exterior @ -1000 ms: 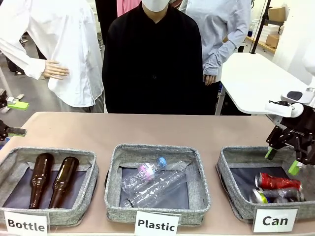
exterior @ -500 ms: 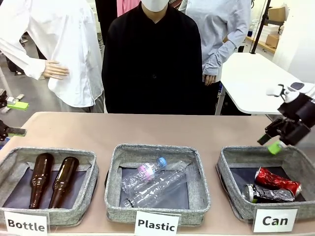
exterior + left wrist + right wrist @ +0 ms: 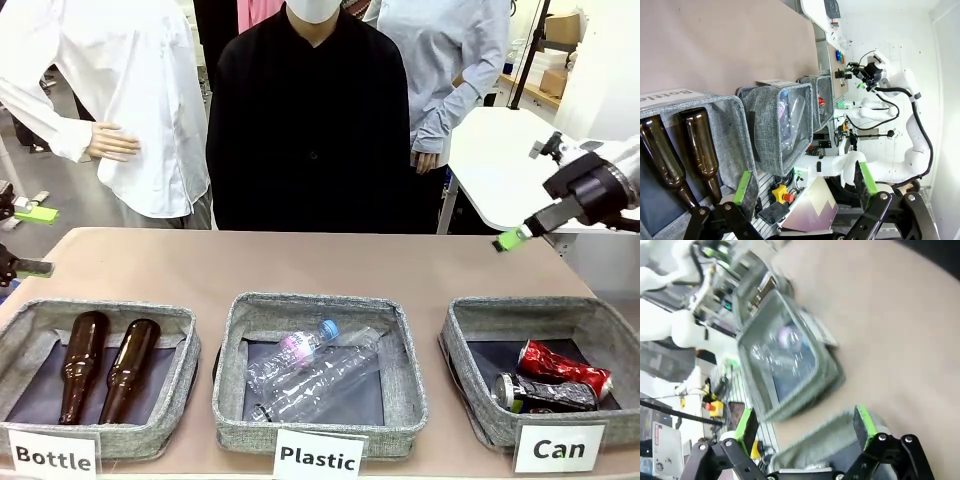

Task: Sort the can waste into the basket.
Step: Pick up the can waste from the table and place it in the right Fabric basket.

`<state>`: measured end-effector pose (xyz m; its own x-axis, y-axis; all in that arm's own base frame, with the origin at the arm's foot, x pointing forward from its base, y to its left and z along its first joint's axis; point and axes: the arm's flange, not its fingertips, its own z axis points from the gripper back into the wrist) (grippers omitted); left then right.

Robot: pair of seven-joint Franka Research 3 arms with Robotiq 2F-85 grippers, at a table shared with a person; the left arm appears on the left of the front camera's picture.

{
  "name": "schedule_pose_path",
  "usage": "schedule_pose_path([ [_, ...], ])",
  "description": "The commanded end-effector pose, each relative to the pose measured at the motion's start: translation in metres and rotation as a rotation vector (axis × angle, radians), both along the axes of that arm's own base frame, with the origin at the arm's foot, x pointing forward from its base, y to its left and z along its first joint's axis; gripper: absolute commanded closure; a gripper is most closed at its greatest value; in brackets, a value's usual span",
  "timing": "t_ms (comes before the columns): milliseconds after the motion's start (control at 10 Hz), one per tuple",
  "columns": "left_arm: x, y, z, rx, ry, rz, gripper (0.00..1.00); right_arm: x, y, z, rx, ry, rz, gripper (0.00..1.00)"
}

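Observation:
The crushed red can and the slim black can lie side by side inside the grey basket labelled "Can" at the front right. High above that basket's far edge, my right gripper hangs open with nothing in it. In its own blurred wrist view the right gripper holds nothing between its green pads. My left gripper sits open at the table's left edge. Seen from the left wrist, my left gripper is empty and the red can shows far off.
A bin labelled "Plastic" holds clear bottles in the middle. At the left, a bin labelled "Bottle" holds two brown glass bottles. A person in black stands at the far side, and bare table stretches behind the bins.
My right gripper has risen from just over the Can basket to up and back at the right, empty. The black can has settled beside the red one. The left arm has not moved.

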<state>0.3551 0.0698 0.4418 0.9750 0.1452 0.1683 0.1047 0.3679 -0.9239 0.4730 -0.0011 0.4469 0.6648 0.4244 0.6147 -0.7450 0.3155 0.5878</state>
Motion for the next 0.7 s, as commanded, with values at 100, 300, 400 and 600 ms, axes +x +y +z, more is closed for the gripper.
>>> schedule_pose_path([
  [100,-0.003,0.001,0.002,-0.003,0.004,-0.007,0.0,0.055,0.019,-0.027,0.139,0.072,-0.239,0.0],
  [300,-0.003,0.001,0.002,-0.003,0.004,-0.007,0.0,0.056,0.025,-0.042,0.195,0.155,-0.217,0.0],
  [400,-0.003,0.001,0.002,-0.003,0.004,-0.007,0.0,0.057,0.02,-0.043,0.183,0.155,-0.283,0.0],
  [600,-0.003,0.001,0.002,-0.003,0.004,-0.007,0.0,0.054,0.023,-0.05,0.162,0.123,-0.198,0.0],
])
